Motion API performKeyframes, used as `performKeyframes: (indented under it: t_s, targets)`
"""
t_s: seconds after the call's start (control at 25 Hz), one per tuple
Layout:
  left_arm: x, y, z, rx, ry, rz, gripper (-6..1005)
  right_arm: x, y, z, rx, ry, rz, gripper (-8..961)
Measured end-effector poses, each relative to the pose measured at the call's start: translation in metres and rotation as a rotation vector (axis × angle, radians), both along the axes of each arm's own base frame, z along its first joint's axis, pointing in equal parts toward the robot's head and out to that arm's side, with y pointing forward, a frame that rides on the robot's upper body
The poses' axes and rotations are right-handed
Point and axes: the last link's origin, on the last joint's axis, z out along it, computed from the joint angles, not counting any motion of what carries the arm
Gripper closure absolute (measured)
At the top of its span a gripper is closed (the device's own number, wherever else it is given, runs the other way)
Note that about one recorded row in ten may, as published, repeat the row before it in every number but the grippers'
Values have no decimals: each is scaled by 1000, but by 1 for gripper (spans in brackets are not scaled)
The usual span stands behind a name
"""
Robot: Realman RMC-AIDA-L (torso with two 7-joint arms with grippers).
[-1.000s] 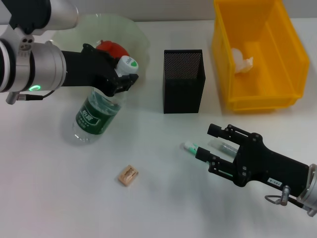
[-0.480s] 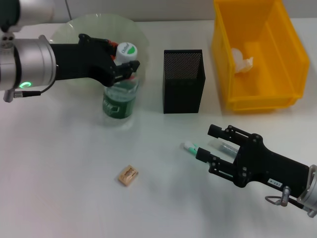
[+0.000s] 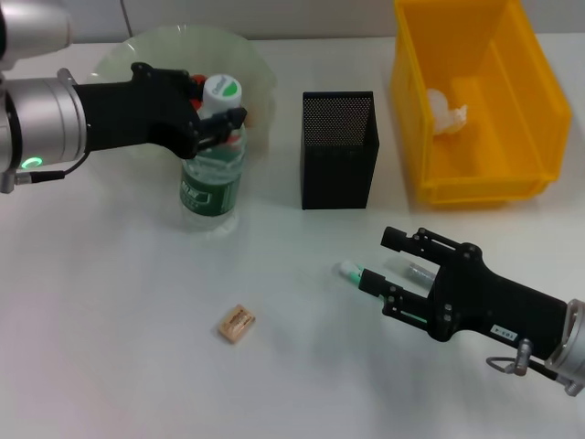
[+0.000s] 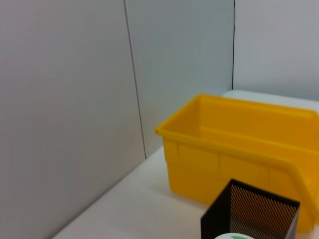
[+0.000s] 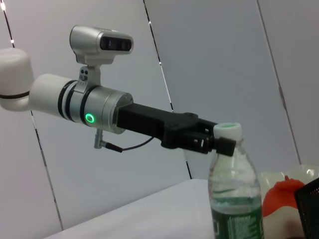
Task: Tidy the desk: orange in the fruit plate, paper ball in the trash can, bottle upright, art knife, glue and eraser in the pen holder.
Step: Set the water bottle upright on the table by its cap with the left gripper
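Note:
The clear bottle [image 3: 210, 183] with green label and white cap stands upright in front of the green fruit plate [image 3: 137, 55]. My left gripper [image 3: 219, 123] is shut on its neck, as the right wrist view [image 5: 217, 143] also shows. The orange [image 5: 284, 191] lies on the plate, mostly hidden behind my left gripper in the head view. The eraser [image 3: 237, 323] lies on the table. My right gripper [image 3: 377, 262] is open over a white-capped glue stick [image 3: 350, 271] and a second thin tool [image 3: 416, 272]. The paper ball [image 3: 445, 110] lies in the yellow bin [image 3: 539, 110].
The black mesh pen holder [image 3: 338, 151] stands between the bottle and the yellow bin; both also show in the left wrist view, the holder [image 4: 254, 214] and the bin [image 4: 239, 144]. A white table top spreads around the eraser.
My left gripper has raised the bottle from a tilt to upright and shifted it slightly left. My right arm has barely moved.

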Motion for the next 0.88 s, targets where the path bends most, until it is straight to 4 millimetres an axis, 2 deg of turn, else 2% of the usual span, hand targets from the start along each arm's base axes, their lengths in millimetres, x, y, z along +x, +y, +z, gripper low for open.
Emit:
performKeyframes:
  t_s: [0.44, 0.88]
  targets:
    - [-17, 6, 13, 39, -120, 57, 526, -1, 3, 0, 0, -4, 4, 275]
    - [-32, 2, 13, 11, -166, 91, 520, -2, 5, -1, -2, -10, 3, 275]
